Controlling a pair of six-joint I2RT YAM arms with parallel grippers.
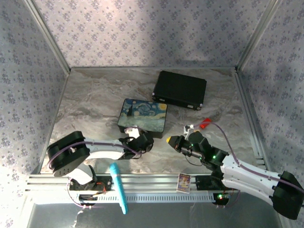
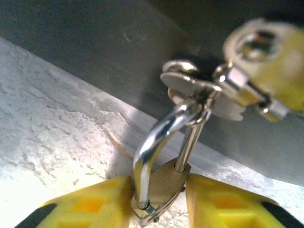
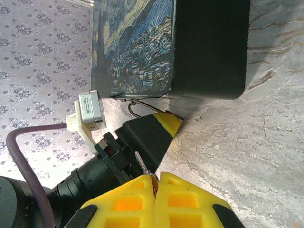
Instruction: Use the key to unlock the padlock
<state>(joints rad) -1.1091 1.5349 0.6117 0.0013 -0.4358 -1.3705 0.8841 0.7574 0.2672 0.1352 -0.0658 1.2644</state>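
L gripper (image 2: 159, 192) part-open, pinching brass padlock (image 2: 166, 180) at painted box (image 3: 137, 47) front; silver shackle thru box latch (image 2: 190, 85). R gripper (image 3: 155, 183) clamped tight on key (image 3: 144, 164), near box front.

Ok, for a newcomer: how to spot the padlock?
Find the box painted with a swirling night sky. At its near edge, the left hand pinches a tiny brass padlock; its silver U-shackle, hooked through the box's metal latch, sets it apart.
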